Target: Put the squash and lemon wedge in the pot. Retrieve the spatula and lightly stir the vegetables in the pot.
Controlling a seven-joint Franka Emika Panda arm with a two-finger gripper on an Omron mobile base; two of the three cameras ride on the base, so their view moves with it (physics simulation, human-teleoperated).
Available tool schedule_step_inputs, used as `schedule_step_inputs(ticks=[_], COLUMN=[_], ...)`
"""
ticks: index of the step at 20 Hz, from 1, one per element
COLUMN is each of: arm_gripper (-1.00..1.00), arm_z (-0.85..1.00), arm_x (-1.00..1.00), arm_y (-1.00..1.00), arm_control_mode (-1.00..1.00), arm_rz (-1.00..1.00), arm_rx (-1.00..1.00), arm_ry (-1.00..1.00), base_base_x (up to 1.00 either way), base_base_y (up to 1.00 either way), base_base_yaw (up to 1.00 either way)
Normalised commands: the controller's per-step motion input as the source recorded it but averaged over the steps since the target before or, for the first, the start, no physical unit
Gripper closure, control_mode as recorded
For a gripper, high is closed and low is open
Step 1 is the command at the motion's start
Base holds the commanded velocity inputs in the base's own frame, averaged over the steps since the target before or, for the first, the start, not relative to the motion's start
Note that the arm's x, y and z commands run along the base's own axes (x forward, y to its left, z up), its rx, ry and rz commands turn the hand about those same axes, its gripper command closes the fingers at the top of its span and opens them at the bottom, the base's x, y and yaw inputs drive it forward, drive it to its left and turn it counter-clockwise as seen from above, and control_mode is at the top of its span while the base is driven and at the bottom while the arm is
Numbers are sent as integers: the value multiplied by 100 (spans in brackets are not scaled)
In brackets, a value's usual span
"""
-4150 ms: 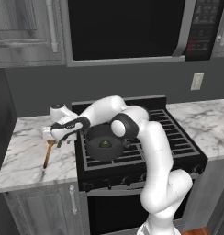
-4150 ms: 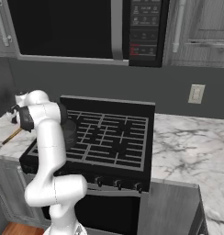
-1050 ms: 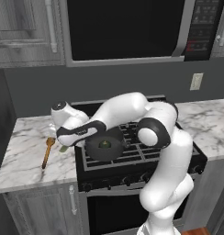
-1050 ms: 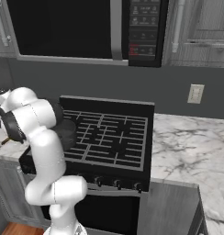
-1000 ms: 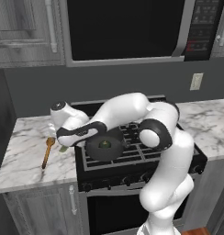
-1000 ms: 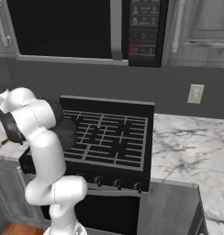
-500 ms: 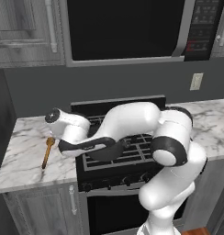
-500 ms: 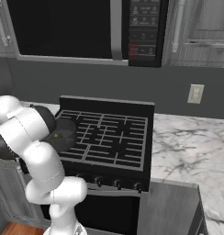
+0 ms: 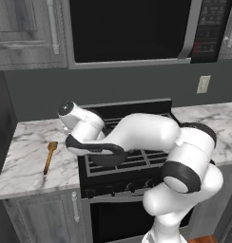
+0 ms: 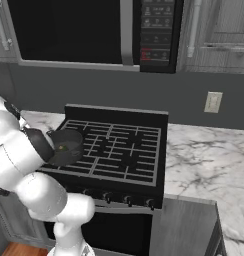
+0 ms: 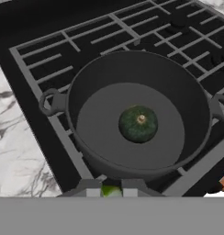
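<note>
The dark grey pot (image 11: 141, 73) stands on the stove's front left burner, also seen in the right base view (image 10: 69, 142). The round dark green squash (image 11: 138, 124) lies on its floor, a little off centre. My gripper (image 11: 112, 185) hangs just outside the pot's near rim, shut on the small greenish-yellow lemon wedge (image 11: 111, 191), which peeks out between the fingertips (image 11: 89, 186). The wooden spatula (image 9: 49, 156) lies on the marble counter left of the stove, head pointing away from me.
Black stove grates (image 10: 124, 150) spread to the right of the pot. Marble counter (image 9: 27, 152) lies on the left and more marble (image 10: 209, 155) on the right. A microwave (image 9: 132, 28) hangs above. My arm's bulky links (image 9: 141, 137) arch over the stove's left half.
Over the last second my arm has folded lower and wider across the stove's left side, the wrist swinging from beside the counter edge to the pot. The spatula has not moved.
</note>
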Motion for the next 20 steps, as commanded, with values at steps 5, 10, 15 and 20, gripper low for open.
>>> schedule_step_inputs(ticks=[5,10,15,20], arm_gripper=[100,100,100,100], arm_z=[24,0,-21,-31], arm_x=[-3,-6,15,26], arm_y=[-66,-62,-41,-26], arm_control_mode=[-100,-100,-100,-100], arm_rz=[0,0,3,10], arm_rx=[0,0,0,0], arm_ry=[8,0,0,-6], base_base_x=[0,0,0,0], base_base_y=[0,0,0,0], base_base_yaw=[0,0,0,0])
